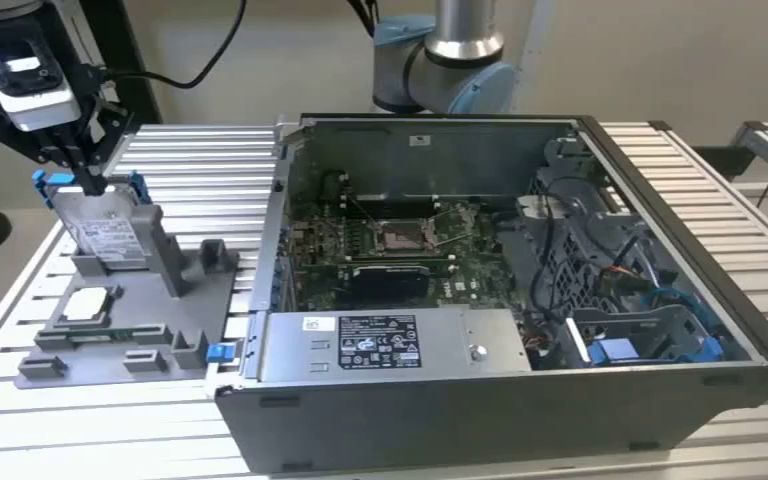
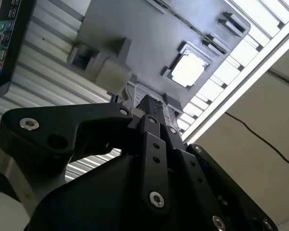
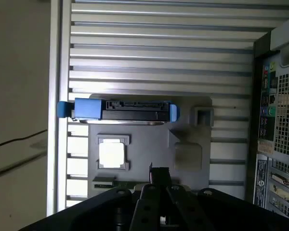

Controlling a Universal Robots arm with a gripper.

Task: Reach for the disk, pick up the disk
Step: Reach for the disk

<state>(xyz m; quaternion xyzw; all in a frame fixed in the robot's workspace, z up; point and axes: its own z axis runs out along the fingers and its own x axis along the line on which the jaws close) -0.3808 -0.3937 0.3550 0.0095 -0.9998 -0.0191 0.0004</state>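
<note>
"How is your arm set?"

"My wrist points straight down over the slatted desk (image 1: 204, 150). My fingers (image 1: 87, 170) hang vertical, pressed together with nothing between them."

"And the disk?"

"The disk (image 1: 107, 235) stands upright on its edge right beneath my fingers. It is slotted in the grey fixture (image 1: 157, 325), with blue rails (image 1: 45, 181) on both sides. In the exterior view my tips meet its top edge, but I cannot tell whether they touch it. In the first wrist view I look down on that edge."

"Anything else close by?"

"A square chip (image 1: 87, 303) lies flat on the fixture, on the disk's label side. The open computer case (image 1: 491, 400) sits off to one side of me."
</note>
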